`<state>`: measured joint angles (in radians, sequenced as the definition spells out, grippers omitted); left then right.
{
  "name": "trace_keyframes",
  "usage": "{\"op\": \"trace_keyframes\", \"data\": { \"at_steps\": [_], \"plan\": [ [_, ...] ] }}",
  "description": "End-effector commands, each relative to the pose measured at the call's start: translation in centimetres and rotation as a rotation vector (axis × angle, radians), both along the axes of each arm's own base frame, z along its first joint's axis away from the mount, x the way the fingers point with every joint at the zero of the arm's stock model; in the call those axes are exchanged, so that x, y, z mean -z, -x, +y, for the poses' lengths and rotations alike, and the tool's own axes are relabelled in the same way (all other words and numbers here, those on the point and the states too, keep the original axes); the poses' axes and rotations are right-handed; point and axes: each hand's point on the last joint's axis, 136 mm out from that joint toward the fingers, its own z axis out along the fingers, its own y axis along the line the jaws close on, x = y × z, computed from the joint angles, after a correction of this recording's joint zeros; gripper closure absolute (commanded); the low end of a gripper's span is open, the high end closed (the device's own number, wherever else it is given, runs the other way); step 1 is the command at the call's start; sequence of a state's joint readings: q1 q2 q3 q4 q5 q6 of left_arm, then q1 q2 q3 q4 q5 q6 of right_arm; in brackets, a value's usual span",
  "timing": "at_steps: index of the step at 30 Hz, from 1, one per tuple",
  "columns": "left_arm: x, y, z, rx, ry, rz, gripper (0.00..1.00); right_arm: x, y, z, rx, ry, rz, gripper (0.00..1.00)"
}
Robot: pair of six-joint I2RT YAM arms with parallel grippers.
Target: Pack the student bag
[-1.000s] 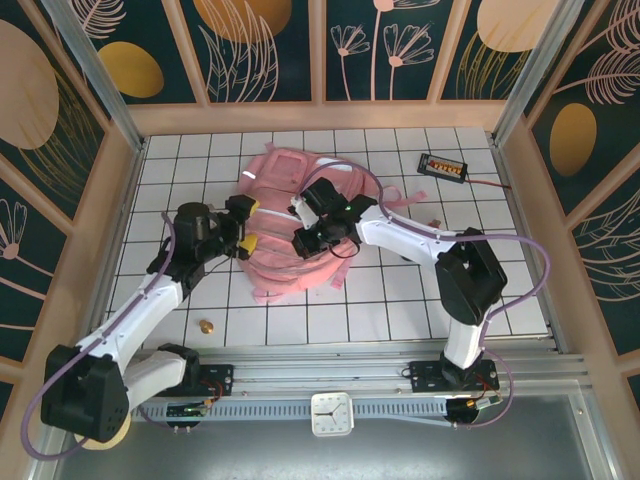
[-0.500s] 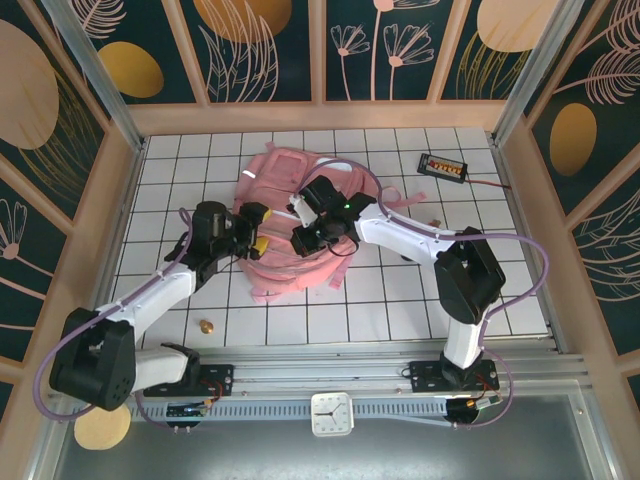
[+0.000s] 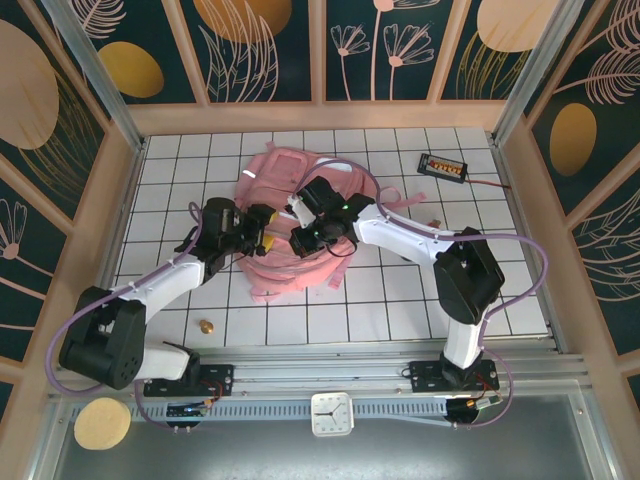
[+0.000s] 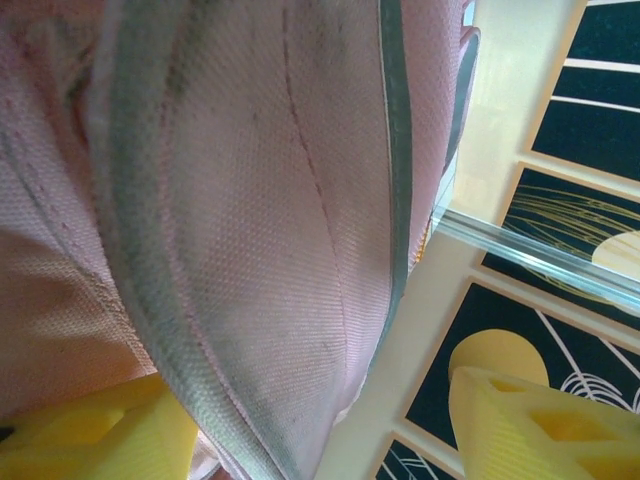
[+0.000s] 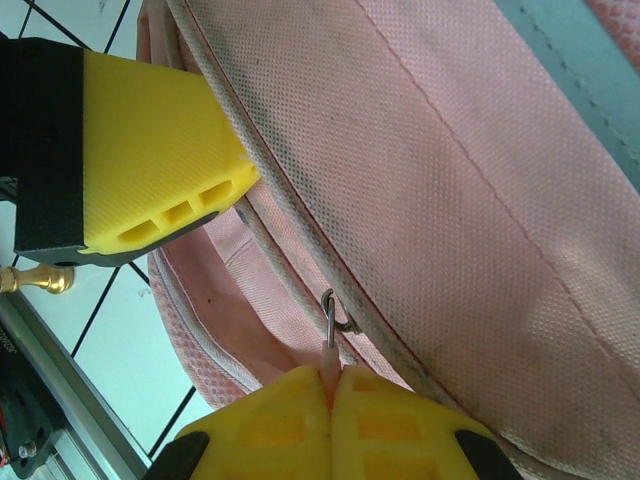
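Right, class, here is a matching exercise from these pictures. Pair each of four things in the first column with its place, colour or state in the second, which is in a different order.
Column one:
1. backpack
2. right claw
3. left claw
4. brass knob

Column two:
a. shut on the zip pull
b. alone on a tile by the near edge of the table
c. pink, lying mid-table
d. open, fingers apart against the fabric

Pairs: 1-c, 2-a, 3-d, 4-b
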<state>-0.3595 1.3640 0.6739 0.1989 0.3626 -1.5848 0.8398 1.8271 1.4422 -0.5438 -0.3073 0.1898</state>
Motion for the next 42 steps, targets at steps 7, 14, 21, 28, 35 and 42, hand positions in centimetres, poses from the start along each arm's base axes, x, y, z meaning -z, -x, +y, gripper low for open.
{"op": "trace_keyframes", "data": {
  "at_steps": [7,14,21,28,35,42],
  "plan": [
    [-1.2,-0.9,-1.2,0.046,0.018,-0.057,0.52,-2.7,0.1,2.2,-0.041,-0.068,-0.052,1.0],
    [-1.3,-0.8,-1.2,0.05,0.016,-0.06,0.72,-2.5,0.1,2.2,-0.045,-0.061,-0.052,1.0],
    [-1.1,-0.6,-1.2,0.053,0.014,-0.06,1.0,-2.3,0.2,1.9,-0.046,-0.051,-0.052,1.0],
    [-1.2,-0.5,-1.0,0.055,0.007,-0.063,1.0,-1.6,0.3,0.6,-0.023,-0.026,-0.037,1.0],
    [-0.9,-0.2,-0.8,0.052,-0.001,-0.059,1.0,-0.5,0.0,-2.1,0.036,0.0,-0.008,1.0],
    [-0.9,-0.2,-0.8,0.048,-0.001,-0.061,1.0,-0.1,-0.6,-4.2,0.076,0.014,-0.006,1.0]
  ]
}}
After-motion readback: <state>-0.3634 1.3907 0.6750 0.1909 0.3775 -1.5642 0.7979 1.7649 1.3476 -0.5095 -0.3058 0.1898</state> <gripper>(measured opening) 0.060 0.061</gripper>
